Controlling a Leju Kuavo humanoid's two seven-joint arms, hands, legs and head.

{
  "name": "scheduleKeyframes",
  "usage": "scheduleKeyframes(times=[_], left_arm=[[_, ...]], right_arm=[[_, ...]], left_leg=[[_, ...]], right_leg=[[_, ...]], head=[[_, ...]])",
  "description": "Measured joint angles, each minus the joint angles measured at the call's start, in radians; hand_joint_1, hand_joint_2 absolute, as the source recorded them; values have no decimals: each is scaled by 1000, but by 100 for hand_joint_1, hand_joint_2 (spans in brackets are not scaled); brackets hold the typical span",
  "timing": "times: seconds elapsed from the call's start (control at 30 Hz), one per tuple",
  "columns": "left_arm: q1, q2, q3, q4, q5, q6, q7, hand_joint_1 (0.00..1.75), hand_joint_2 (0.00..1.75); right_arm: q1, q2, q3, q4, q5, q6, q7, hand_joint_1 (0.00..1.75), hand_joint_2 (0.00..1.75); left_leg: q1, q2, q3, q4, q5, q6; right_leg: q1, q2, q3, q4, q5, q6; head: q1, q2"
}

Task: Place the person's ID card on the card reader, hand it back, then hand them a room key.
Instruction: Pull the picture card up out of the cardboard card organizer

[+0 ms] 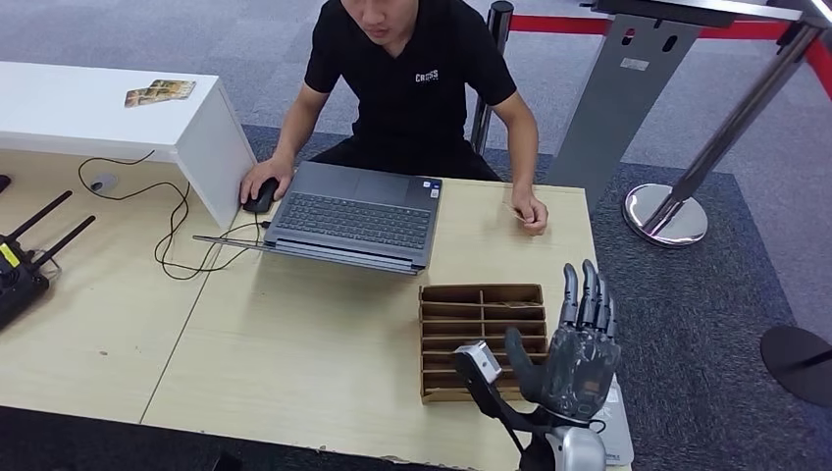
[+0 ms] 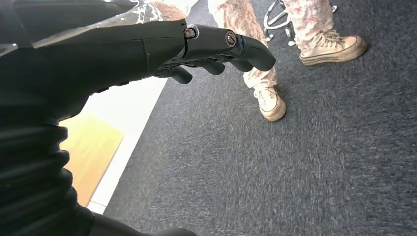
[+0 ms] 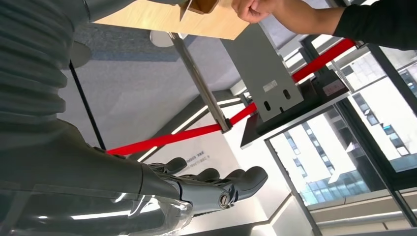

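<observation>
My right hand (image 1: pixel 579 348) is raised over the table's near right corner, fingers straight and spread, with nothing in it. The right wrist view gives that same hand (image 3: pixel 211 184) empty, and the person's closed fist (image 3: pixel 253 9) lying on the table edge. Just left of my hand stands a brown slotted card box (image 1: pixel 481 329). A flat white device (image 1: pixel 618 424) lies partly hidden under my wrist. The person's fist (image 1: pixel 530 211) rests on the table beyond the box; I cannot tell if it holds a card. My left hand (image 2: pixel 206 49) hangs over the carpet, fingers loosely extended, empty.
An open laptop (image 1: pixel 358 216) sits in front of the seated person, whose other hand is on a mouse (image 1: pixel 260 196). A white shelf (image 1: pixel 108 108) carries some cards (image 1: pixel 159 92). Cables and a black antenna device (image 1: pixel 20 265) lie left. Barrier posts (image 1: pixel 667 211) stand right. Another person's shoes (image 2: pixel 269 101) are nearby.
</observation>
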Motion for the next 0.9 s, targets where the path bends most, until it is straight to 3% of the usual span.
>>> scheduleKeyframes(times=[0.5,0.9], left_arm=[[0,0,-17,0,12,0,-4,0,175],[0,0,-19,0,16,0,0,0,175]], right_arm=[[-53,-138,216,38,12,0,204,0,175],[-83,-223,322,38,29,0,336,0,175]], left_leg=[[0,0,0,0,0,0],[0,0,0,0,0,0]], right_leg=[[0,0,0,0,0,0],[0,0,0,0,0,0]], head=[[0,0],[0,0]])
